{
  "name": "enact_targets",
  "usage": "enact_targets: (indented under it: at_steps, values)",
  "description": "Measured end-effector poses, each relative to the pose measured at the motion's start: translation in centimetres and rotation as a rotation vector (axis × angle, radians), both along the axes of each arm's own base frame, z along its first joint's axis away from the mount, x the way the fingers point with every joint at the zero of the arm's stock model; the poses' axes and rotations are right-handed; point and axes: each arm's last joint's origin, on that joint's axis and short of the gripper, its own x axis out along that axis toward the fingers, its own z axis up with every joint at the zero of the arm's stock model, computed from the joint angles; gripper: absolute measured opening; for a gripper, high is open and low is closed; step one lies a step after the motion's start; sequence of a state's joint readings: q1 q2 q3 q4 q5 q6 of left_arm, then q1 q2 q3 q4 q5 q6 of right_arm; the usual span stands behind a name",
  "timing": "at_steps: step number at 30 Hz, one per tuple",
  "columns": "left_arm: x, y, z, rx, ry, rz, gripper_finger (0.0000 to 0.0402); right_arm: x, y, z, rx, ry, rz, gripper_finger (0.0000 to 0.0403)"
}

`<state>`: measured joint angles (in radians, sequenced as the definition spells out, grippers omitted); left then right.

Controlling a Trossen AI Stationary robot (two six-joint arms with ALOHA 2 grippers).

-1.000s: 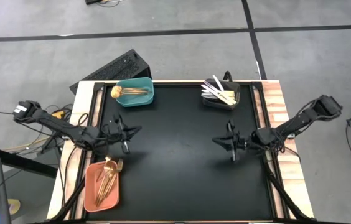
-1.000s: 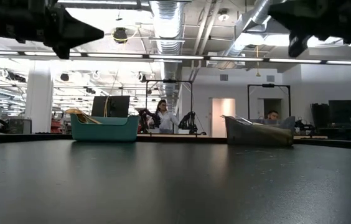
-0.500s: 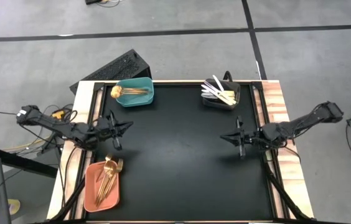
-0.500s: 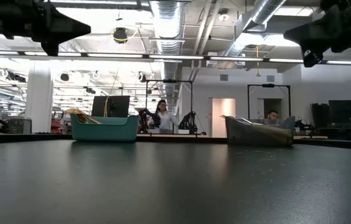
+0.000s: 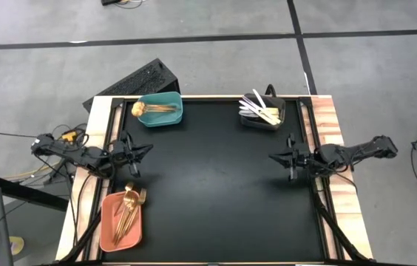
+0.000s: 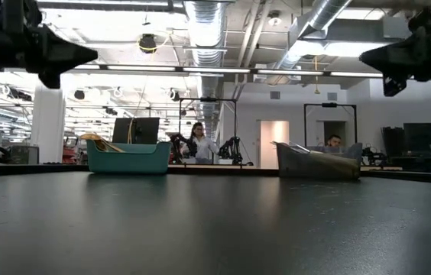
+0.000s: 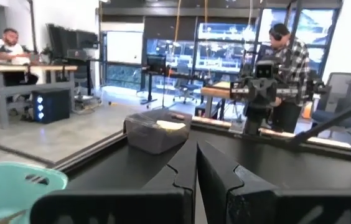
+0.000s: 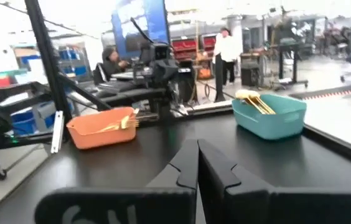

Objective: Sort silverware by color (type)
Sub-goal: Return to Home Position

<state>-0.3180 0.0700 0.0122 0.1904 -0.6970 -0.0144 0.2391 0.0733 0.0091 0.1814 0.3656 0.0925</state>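
Note:
The silverware lies sorted in three bins. Gold pieces (image 5: 161, 108) rest in the teal bin (image 5: 171, 117). Silver-white pieces (image 5: 260, 108) sit in the black bin (image 5: 253, 121). Copper pieces (image 5: 126, 208) lie in the orange bin (image 5: 112, 229). My left gripper (image 5: 146, 148) hovers shut and empty over the table's left side, pointing right; its wrist view shows the fingers closed (image 7: 196, 163). My right gripper (image 5: 273, 156) hovers shut and empty over the right side, pointing left (image 8: 197, 163). In the low view both stand well above the table (image 6: 93, 55) (image 6: 364, 57).
The black table top (image 5: 208, 185) lies bare between the two grippers. The bins stand at the far left, far right and near left corners. A dark keyboard-like box (image 5: 131, 83) lies beyond the far left corner. People and desks (image 6: 199, 141) show in the room behind.
Both arms have drawn back from the table's middle: the left gripper toward the left edge, the right gripper toward the right edge, each a little toward the far edge. In the low view both have come somewhat lower.

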Motion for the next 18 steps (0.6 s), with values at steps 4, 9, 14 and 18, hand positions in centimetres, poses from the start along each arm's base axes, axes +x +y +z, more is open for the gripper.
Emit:
enact_targets:
  at_steps: [4,9,14,18]
  values:
    - [-0.42,0.13,-0.19,-0.007,0.005,-0.002,0.0000,-0.32,-0.25,-0.34,0.023,0.021,-0.005,0.0027]
    - [-0.39,0.16,-0.28,-0.007,0.016,0.014,0.0000,-0.40,-0.21,-0.20,0.026,0.003,0.011,0.0034]
    - [-0.38,0.18,-0.54,-0.017,0.035,0.021,0.0000,-0.38,-0.18,-0.36,0.045,0.016,0.016,0.0028]
    - [-0.40,0.18,-0.37,-0.040,0.011,0.016,0.0000,-0.38,-0.18,-0.36,0.049,0.015,0.017,0.0027]
